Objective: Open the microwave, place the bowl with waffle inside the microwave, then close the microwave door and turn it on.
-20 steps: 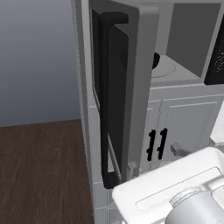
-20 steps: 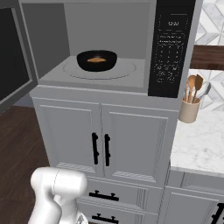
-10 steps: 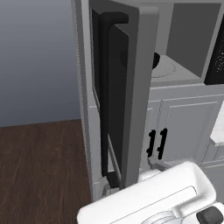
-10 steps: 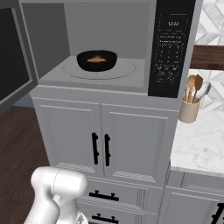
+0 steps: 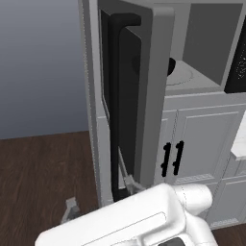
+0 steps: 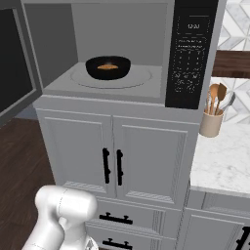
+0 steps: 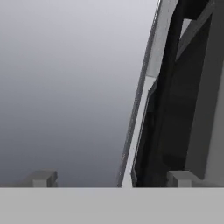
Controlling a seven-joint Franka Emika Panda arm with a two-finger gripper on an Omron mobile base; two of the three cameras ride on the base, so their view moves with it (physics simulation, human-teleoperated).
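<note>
1. Two grey fingertips of the gripper show low in the left base view, spread wide with nothing between them, one just beside the foot of the long black bar handle on the wide grey-framed microwave door with dark glass — which stands swung open.
2. Right base view: the large grey boxy microwave sits open on white panelled cabinets; the small round black bowl rests on the round turntable, near its middle, with the flat brownish-orange waffle in it. A beige utensil crock stands on the marble counter, at the microwave's right.
3. Hand view: the door's edge and handle rise along the right — the fingertips stand well apart.
</note>
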